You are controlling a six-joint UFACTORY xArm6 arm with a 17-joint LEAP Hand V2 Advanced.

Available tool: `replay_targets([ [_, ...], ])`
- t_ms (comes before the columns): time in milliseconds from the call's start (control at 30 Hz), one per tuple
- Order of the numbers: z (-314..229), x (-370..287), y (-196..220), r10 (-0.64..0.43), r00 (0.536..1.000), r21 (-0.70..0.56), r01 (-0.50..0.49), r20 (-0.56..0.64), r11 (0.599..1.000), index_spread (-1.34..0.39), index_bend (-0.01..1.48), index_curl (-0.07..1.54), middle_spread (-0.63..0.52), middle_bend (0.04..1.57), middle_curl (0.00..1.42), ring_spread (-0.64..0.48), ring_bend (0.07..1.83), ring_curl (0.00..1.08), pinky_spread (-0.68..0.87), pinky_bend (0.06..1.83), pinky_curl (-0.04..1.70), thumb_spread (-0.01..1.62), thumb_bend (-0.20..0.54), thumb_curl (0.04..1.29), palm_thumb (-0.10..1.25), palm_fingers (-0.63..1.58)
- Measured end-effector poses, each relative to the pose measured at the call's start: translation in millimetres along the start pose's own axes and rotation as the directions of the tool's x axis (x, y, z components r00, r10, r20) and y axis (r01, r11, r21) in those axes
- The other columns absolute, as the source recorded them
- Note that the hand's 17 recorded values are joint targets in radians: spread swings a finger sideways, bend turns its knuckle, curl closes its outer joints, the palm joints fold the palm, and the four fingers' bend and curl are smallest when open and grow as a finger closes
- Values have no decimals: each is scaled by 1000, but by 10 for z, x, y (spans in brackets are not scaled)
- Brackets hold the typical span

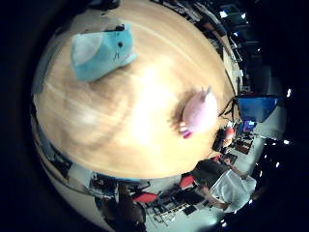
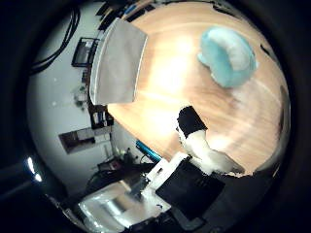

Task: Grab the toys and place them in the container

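A teal plush toy (image 1: 101,50) with a pale belly lies on the round wooden table (image 1: 130,125). A pink plush toy (image 1: 200,113) with a small horn and striped feet sits apart from it, nearer the table's edge. A grey fabric container (image 2: 116,63) stands at the table's rim, some way from the teal toy. One black-tipped white finger of my hand (image 2: 197,141) reaches out over the wood, bent at its joint and touching nothing. Both toys lie well away from the palm.
Beyond the table's edge lie a room floor with red chairs (image 1: 186,181), a blue monitor (image 1: 258,106) and shelves along a white wall (image 2: 58,97). A person in a white shirt sits past the pink toy's side of the table.
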State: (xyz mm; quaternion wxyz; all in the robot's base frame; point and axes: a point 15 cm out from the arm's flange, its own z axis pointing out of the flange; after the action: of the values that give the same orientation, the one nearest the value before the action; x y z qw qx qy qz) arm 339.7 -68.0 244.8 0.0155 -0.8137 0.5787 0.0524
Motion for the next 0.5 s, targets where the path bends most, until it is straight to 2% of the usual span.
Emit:
replay_targets([
  [333,314,-56,7,-3,999,-55,5,44,998,-569,182,315,-293,186,269,-268,633,192,177,860,17,1025,-13,424,539,353],
  [400,316,-29,-33,-5,999,-42,6,35,999,-575,190,317,-305,196,272,-297,673,198,153,849,5,1025,-8,430,574,412],
  [500,307,27,-115,-5,1000,-9,5,15,1000,-592,205,332,-393,263,298,-386,807,232,20,842,-9,1025,6,456,668,689],
])
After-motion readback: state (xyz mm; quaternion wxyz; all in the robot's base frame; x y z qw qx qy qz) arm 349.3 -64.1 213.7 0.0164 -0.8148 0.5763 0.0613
